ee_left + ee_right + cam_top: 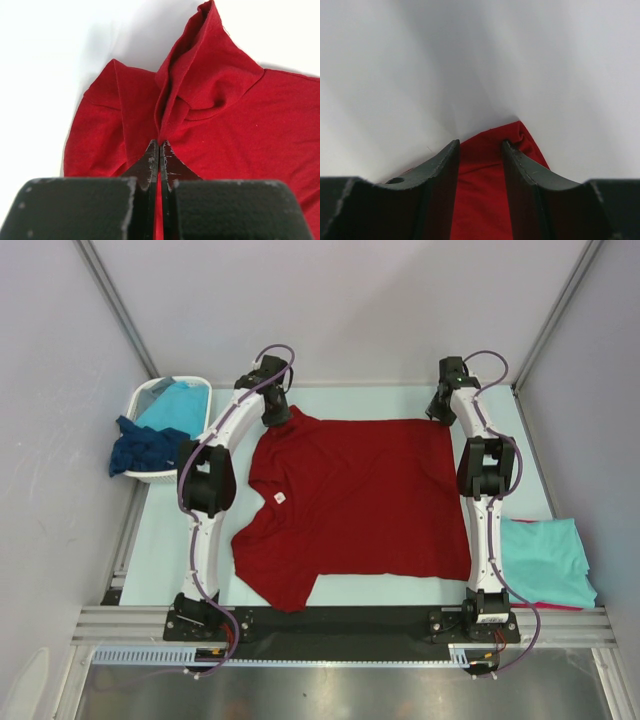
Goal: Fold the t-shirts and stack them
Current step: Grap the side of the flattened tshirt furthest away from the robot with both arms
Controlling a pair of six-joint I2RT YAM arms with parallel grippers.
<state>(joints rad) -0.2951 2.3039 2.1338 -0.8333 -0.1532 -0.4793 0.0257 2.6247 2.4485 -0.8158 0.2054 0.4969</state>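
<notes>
A dark red t-shirt (pixel 360 500) lies spread flat in the middle of the table, its collar to the left and its hem to the right. My left gripper (pixel 277 415) is at the shirt's far left sleeve. In the left wrist view the gripper (pixel 159 145) is shut on a bunched fold of the red cloth (pixel 225 115). My right gripper (pixel 440 412) is at the shirt's far right corner. In the right wrist view the gripper (pixel 480 145) is open, and the red corner (pixel 482 200) lies between its fingers.
A white basket (pixel 150 392) at the far left holds a turquoise shirt (pixel 178 405), and a navy shirt (pixel 140 450) hangs over its rim. A folded turquoise shirt (pixel 545 555) lies at the near right on top of a red one (pixel 560 607).
</notes>
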